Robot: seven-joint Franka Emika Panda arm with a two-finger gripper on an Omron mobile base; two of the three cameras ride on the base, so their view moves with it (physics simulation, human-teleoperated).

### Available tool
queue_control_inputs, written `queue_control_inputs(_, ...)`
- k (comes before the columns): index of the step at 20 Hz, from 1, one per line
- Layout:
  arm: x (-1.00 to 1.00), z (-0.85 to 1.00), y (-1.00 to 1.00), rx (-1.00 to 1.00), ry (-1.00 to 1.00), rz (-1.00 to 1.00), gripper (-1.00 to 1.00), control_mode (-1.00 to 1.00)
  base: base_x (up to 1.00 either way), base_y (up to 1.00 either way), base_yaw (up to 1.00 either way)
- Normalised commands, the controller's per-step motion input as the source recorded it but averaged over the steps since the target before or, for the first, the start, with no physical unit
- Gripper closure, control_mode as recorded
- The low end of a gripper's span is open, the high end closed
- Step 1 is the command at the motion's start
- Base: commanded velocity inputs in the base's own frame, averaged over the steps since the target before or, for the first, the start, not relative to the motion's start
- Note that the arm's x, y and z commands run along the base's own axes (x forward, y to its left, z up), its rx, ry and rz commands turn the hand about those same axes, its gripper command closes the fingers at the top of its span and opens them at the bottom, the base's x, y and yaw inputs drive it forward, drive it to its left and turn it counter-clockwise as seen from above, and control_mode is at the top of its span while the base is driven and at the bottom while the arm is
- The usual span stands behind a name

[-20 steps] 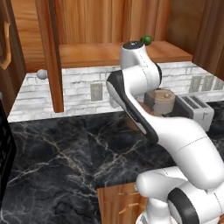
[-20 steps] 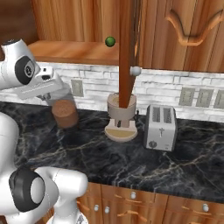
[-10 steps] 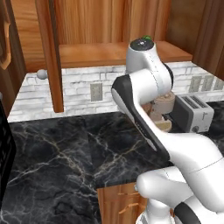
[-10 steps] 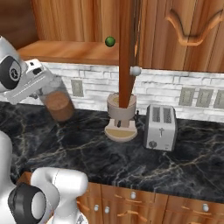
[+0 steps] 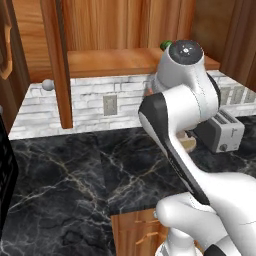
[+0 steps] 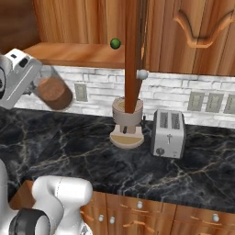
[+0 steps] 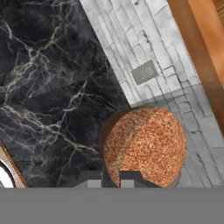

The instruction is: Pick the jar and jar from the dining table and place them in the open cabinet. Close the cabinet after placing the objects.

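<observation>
**Jar in hand, shelf above and ahead**

My end effector point(image 6: 42, 87) is clamped on the squat terracotta-brown cylinder jar point(image 6: 54, 93). In the hand view the two dark tips sit against its near side and its speckled round face point(image 7: 144, 146) hangs before the lens. The jar is in the air, clear of the black marble counter point(image 6: 82, 151), in front of the white brick tiles point(image 6: 98, 94).

Key relation: the plain wooden shelf of the open orange-brown wall cabinet point(image 6: 75, 54) lies above the jar and further in toward the wall. The jar is tilted, its long axis leaning away from upright, running out along my end effector.

Judgement: the coming move is up and forward over the shelf lip, with the wrist levelling so the jar lands on its base.

A small green ball point(image 6: 115, 43) sits on the shelf to the right; the open door's edge point(image 6: 134, 55) hangs beyond it. Keep left of both.
</observation>
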Motion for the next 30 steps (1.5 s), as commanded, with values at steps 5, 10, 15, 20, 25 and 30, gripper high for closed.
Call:
queue_control_inputs(5,-0.28,0.71,0.00,-0.14,-0.14,0.15,1.00,-1.00,0.00,0.00,0.00)
queue_control_inputs(10,-0.07,0.66,0.00,-0.14,-0.18,0.09,1.00,-1.00,0.00,0.00,0.00)
queue_control_inputs(15,0.16,0.41,-0.02,-0.11,-0.13,0.03,1.00,-1.00,0.00,0.00,0.00)
queue_control_inputs(20,0.50,0.29,-0.07,-0.04,-0.03,0.00,1.00,-1.00,0.00,0.00,0.00)
queue_control_inputs(25,0.64,0.15,-0.12,0.00,0.04,0.00,1.00,-1.00,0.00,0.00,0.00)
queue_control_inputs(30,0.59,0.08,-0.03,0.00,0.01,0.00,1.00,-1.00,0.00,0.00,0.00)
